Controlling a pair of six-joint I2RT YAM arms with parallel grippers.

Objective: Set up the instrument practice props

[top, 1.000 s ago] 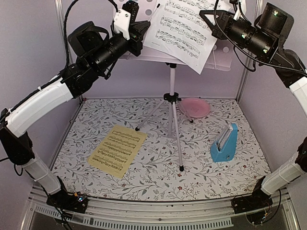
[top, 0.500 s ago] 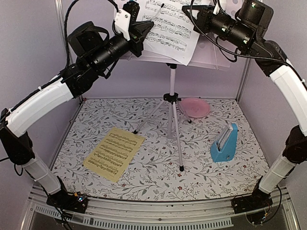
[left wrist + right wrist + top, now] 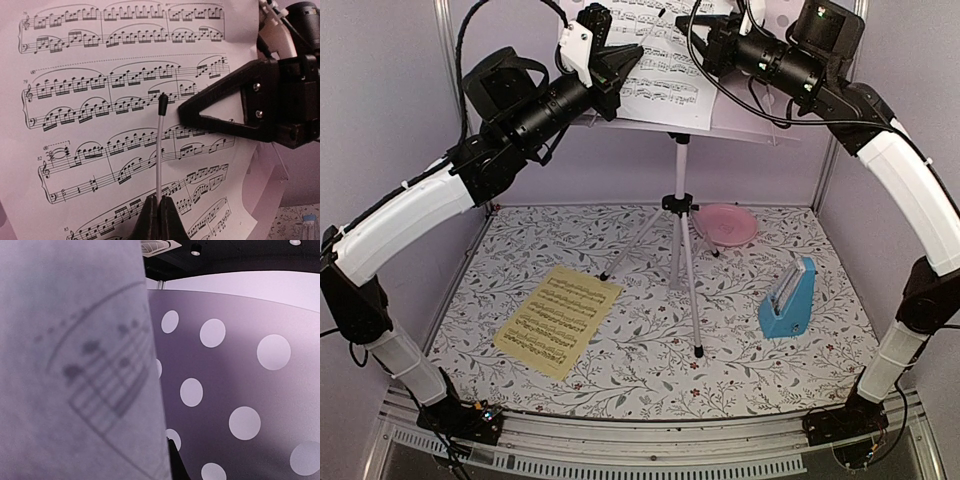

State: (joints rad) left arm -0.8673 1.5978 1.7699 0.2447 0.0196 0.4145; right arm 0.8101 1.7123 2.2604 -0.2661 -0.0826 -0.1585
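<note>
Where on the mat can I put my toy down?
Bare spots: between the yellow sheet and the stand's front leg, between that leg and the blue metronome, and the back left corner. Crowded: around the pink plate, and up top, where the left pincer pinches the stand's rod and the right pincer the white sheet.

Both arms reach high, elbows bent, to the top of the music stand point(image 3: 682, 240); the left gripper point(image 3: 615, 62), at its left side, pinches closed on a thin wire arm point(image 3: 159, 150); the right gripper point(image 3: 708, 45), at its right side, clamps the white sheet point(image 3: 100, 130).
</note>
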